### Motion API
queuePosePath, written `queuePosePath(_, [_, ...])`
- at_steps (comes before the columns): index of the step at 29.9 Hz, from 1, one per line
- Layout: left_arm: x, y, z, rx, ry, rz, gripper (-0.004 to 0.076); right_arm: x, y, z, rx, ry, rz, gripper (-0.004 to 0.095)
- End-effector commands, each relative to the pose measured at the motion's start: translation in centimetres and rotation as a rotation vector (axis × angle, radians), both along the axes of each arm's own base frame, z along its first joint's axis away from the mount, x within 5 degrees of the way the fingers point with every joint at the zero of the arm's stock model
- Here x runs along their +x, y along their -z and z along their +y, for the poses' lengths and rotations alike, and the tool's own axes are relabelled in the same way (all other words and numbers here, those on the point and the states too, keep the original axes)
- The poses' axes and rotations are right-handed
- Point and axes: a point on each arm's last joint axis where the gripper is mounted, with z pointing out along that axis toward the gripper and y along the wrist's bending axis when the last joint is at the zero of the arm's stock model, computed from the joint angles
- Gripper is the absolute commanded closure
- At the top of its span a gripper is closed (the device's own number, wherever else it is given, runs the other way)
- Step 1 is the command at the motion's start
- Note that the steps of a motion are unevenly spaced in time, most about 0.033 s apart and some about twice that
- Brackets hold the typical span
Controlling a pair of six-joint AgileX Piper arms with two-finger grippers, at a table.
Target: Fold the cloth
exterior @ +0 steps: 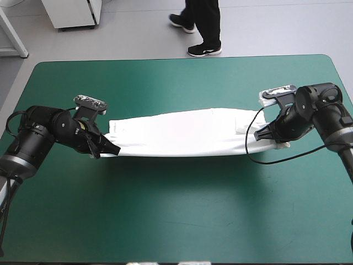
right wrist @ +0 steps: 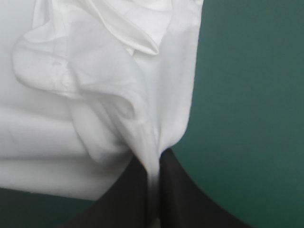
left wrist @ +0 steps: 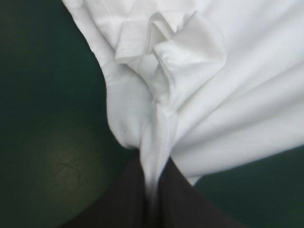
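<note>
I see the T-shirt (exterior: pixel 182 132) stretched as a long folded band between my two claws, over the teal-green worktop (exterior: pixel 176 215). My left claw (left wrist: pixel 153 164) is all but closed, pinching a gathered end of the cloth, which fans out ahead of it. My right claw (right wrist: pixel 152 159) is the same, nipped on the opposite end, with white folds ahead of it.

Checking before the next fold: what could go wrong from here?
The left hand and right hand each pinch only a narrow gathered strip of the T-shirt; pulling apart could slip it out. The cloth is bunched beside both hands, so creases may get folded in.
</note>
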Motion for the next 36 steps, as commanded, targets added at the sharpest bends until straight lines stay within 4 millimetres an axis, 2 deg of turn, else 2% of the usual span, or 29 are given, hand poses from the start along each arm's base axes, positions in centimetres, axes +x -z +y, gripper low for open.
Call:
queuePosePath(1, [0.3, -2.1, 0.0, -0.031, -0.011, -0.154, 0.0733, 0.1, -2.7, -0.3, -0.001, 0.007, -0.166, 0.0925])
queuePosePath(6, [1.9, -2.2, -0.2, -0.029, -0.017, -0.257, 0.0733, 1.8, -3.1, 0.0, 0.027, 0.010, -0.313, 0.0925])
queuePosePath(10, [3.1, -1.1, -0.3, 0.004, -0.013, -0.250, 0.0733, 3.5, -1.8, 0.2, 0.029, 0.008, -0.323, 0.0925])
queuePosePath(17, [5.9, 0.0, -0.5, 0.034, -0.017, -0.349, 0.0733, 6.7, 0.1, 0.8, 0.045, 0.008, -0.399, 0.0925])
queuePosePath(26, [8.9, 3.4, -1.3, 0.047, -0.005, -0.326, 0.0733, 10.8, 1.6, 1.5, 0.046, 0.008, -0.411, 0.0925])
queuePosePath(31, [10.4, 5.1, -1.7, 0.056, 0.009, -0.341, 0.0733, 12.9, 3.8, 1.8, 0.034, -0.002, -0.368, 0.0925])
queuePosePath(36, [11.5, 7.3, -1.8, 0.091, 0.017, -0.299, 0.0733, 14.0, 6.7, 2.0, 0.021, -0.008, -0.302, 0.0925])
